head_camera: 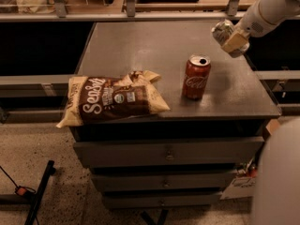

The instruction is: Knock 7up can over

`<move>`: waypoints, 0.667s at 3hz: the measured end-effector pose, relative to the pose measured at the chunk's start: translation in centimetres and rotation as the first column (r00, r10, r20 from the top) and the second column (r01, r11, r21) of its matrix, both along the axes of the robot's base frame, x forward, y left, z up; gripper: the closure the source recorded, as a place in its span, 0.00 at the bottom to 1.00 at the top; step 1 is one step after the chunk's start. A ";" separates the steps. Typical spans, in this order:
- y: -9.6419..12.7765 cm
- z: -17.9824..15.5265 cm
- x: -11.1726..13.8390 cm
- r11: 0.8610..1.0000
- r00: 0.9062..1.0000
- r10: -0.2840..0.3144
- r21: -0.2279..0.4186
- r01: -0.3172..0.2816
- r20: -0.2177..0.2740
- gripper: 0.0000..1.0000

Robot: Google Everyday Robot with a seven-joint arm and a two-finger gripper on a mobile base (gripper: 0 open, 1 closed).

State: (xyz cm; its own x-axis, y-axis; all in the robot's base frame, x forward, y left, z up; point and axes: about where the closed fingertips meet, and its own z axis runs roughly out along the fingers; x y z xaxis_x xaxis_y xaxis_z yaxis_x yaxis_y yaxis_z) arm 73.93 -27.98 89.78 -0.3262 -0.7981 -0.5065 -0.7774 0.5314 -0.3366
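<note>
The silvery 7up can is off the table top, tilted, near the table's back right corner. My gripper comes in from the upper right on a white arm. Its tan fingers are closed on the can's side and hold it in the air. The can's lettering does not show from here. The red Coca-Cola can stands upright on the table, in front of and to the left of the held can, apart from it.
A brown chip bag lies at the front left of the grey table. Drawers sit below the top. A shelf rail runs behind the table. A white robot body part fills the bottom right.
</note>
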 end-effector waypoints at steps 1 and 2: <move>0.2 -2.0 -0.8 0.985 0.991 0.023 -0.167 -0.045 -0.130 0.58; 0.7 -3.0 -1.6 0.962 0.976 0.052 -0.250 -0.105 -0.212 0.35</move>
State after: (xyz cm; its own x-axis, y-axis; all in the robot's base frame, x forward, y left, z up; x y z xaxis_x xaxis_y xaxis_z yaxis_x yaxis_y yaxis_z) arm 72.37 -27.28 86.77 -0.3312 -0.9199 -0.2098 -0.8788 0.3817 -0.2863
